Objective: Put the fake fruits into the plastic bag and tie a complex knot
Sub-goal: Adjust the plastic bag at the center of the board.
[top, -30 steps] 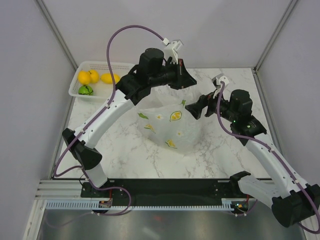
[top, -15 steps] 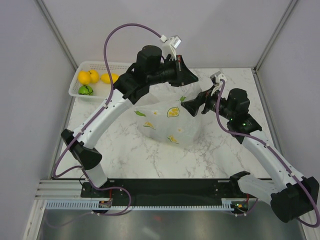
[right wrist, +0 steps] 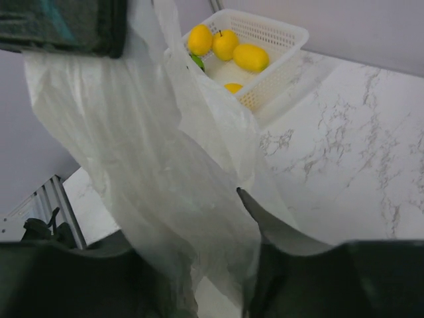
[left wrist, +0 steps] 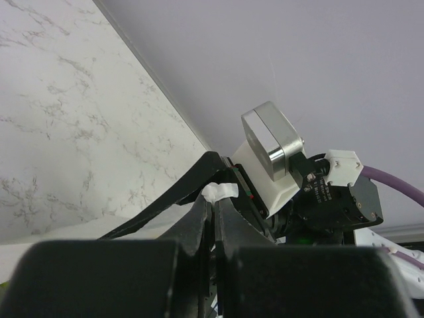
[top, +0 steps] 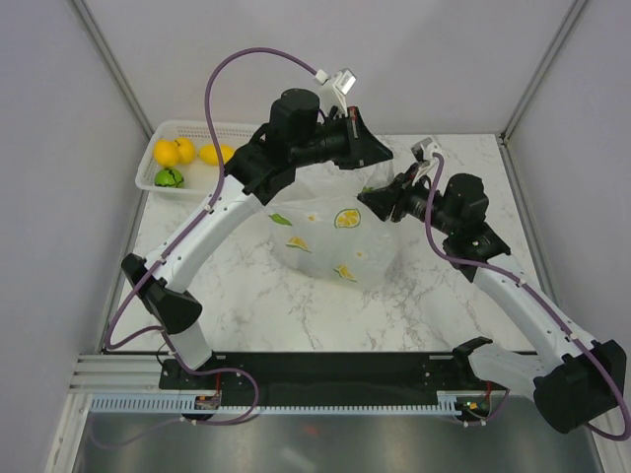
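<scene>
- Left claw (left wrist: 216,197) is clamped on a white scrap of the bag's (top: 330,232) handle. The bag hangs from it mid-surface (top: 237,296).
- Right claw (top: 379,203) is at the bag's right edge, jaws apart. Film hangs in the gap, and I see no pinch.
- Fruits (top: 166,153) sit in the basket (top: 145,158) at the far left corner, well apart from the bag. I see none inside the bag.
- Risk: the left grip is only a thin sliver of film. A sideways tug from the right claw could strip it out and drop the bag.
- Risk: the right claw may bite both layers bunched together. The mouth would then stay closed rather than spread, leaving no way in for the fruit.
- Risk: the film is thin and the arms are close together. Pulling them apart hard could stretch or tear the handle.
- Top view only: both arms, bag outline and lemon print, basket position.
- Left wrist only: the actual pinch on the handle scrap.
- Right wrist only: film draped between its jaws, with the basket behind. The bag's opening isn't clear in any view.
</scene>
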Robot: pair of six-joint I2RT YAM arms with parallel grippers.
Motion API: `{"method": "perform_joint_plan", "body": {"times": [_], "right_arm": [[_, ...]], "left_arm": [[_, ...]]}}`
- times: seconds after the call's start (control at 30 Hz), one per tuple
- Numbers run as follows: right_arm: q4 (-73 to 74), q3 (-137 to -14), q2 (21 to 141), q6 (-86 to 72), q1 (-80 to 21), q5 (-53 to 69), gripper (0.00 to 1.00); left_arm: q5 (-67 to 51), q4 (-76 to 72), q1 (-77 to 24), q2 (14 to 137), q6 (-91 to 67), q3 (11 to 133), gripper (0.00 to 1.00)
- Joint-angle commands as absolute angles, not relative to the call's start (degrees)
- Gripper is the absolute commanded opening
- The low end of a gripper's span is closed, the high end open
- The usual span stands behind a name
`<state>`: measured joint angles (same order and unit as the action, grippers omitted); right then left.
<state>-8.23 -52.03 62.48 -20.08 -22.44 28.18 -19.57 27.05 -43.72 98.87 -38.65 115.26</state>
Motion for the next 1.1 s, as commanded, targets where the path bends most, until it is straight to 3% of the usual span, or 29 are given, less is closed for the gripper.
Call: {"method": "perform_joint_plan", "body": {"times": [0.0, 0.03, 0.1, 0.13, 0.17, 0.2, 0.27, 0.3, 0.4, 0.5, 0.6, 0.8, 0.9, 1.07], "right_arm": [[-12.1, -52.1, 62.8, -22.4, -22.8, 27.2, 0.39], [-12.0, -52.1, 62.7, -22.7, -22.8, 26.7, 0.26], [-10.6, -52.2, 62.2, -23.5, -22.9, 24.4, 0.13], [-9.9, -52.3, 62.1, -23.7, -22.8, 23.6, 0.00], [-9.0, -52.5, 62.1, -24.3, -22.9, 22.1, 0.00], [-7.8, -52.6, 62.1, -24.3, -22.8, 22.0, 0.00], [-6.7, -52.5, 62.0, -24.7, -22.8, 21.9, 0.00], [-5.2, -52.5, 61.7, -24.7, -22.8, 21.3, 0.00], [-2.7, -52.4, 61.1, -24.4, -22.6, 20.0, 0.00], [-1.1, -52.9, 61.3, -24.1, -21.5, 20.6, 0.00], [-0.1, -53.9, 62.3, -23.7, -20.3, 23.4, 0.00], [1.4, -54.8, 64.2, -24.3, -18.5, 29.2, 0.00], [2.5, -55.5, 64.6, -24.3, -18.0, 30.5, 0.00], [5.6, -57.2, 65.3, -23.3, -17.8, 30.8, 0.00]], "left_arm": [[-19.3, 23.9, -43.9, 98.9, -41.2, 117.8, 0.02], [-18.6, 23.7, -43.9, 98.7, -41.2, 117.7, 0.02], [-17.9, 23.7, -43.6, 98.4, -41.3, 117.7, 0.02], [-17.8, 23.7, -43.3, 98.2, -41.3, 117.6, 0.05], [-18.1, 23.7, -42.4, 98.1, -41.0, 117.8, 0.09], [-18.6, 23.7, -41.7, 97.9, -40.8, 117.9, 0.25], [-19.7, 23.8, -39.0, 96.8, -39.8, 118.1, 0.43], [-19.7, 24.0, -37.9, 96.1, -39.3, 118.3, 0.60], [-19.8, 26.2, -33.0, 93.4, -36.0, 119.5, 0.82], [-19.4, 28.6, -27.7, 89.1, -32.9, 118.8, 0.93], [-17.7, 29.4, -23.1, 82.7, -29.5, 113.3, 1.00], [-15.4, 28.9, -16.4, 73.9, -23.1, 100.8, 1.00], [-18.7, 26.1, -14.2, 70.4, -19.3, 94.0, 1.00], [-35.6, 10.0, -7.8, 64.8, -20.1, 76.6, 1.00]]}}
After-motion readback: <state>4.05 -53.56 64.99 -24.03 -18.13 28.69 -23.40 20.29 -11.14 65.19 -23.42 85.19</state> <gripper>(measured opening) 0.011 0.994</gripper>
